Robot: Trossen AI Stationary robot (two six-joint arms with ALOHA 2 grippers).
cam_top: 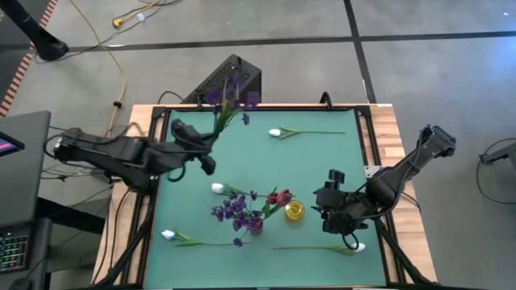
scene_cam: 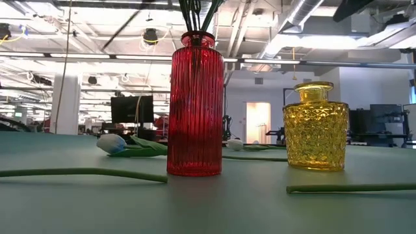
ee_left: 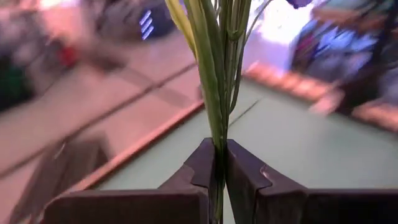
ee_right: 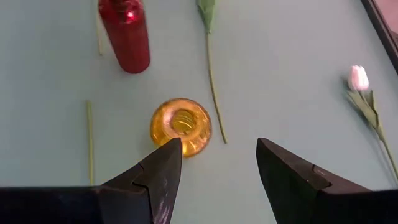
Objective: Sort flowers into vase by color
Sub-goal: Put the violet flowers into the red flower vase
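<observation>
Left gripper (ee_left: 219,180) clamping one purple flower (cam_top: 230,95), two vases (scene_cam: 192,104)

Lighting even and bright, diffuse from overhead; ceiling strip lights (scene_cam: 136,57) in the low view blow out to white behind the red vase (scene_cam: 195,104), which shows vertical glints, as does the yellow vase (scene_cam: 315,127). Shadows on the green table (cam_top: 322,169) are faint and soft. Left wrist view: background heavily smeared by blur, only the stems (ee_left: 217,81) fairly crisp; right wrist view sharp.
</observation>
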